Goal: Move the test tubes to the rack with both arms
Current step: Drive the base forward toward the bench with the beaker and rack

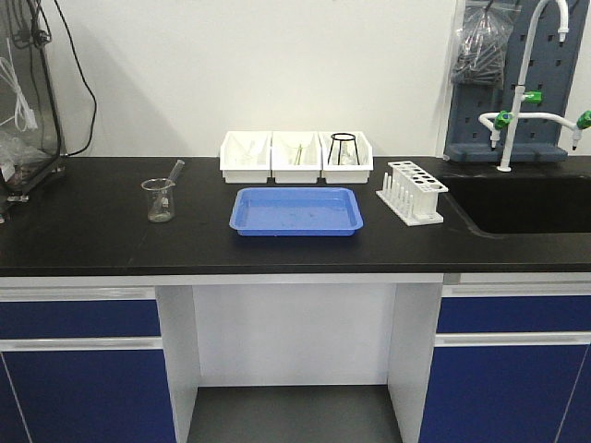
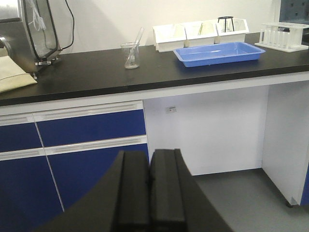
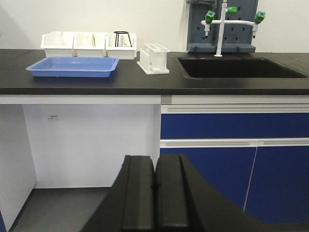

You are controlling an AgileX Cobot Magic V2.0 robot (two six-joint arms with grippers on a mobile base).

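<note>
Beaker at counter left with one test tube leaning in it, rack right of blue tray, my left gripper and right gripper both pressed closed, holding nothing, sink seen by right wrist, not left

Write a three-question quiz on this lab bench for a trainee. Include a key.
1. True or false: a test tube leans inside the beaker.
2. What lies on the counter between the beaker and the rack? A) blue tray B) sink C) tap
3. Fill in: the left gripper and the right gripper are both ____ (open or shut).

Key: 1 true; 2 A; 3 shut.
</note>
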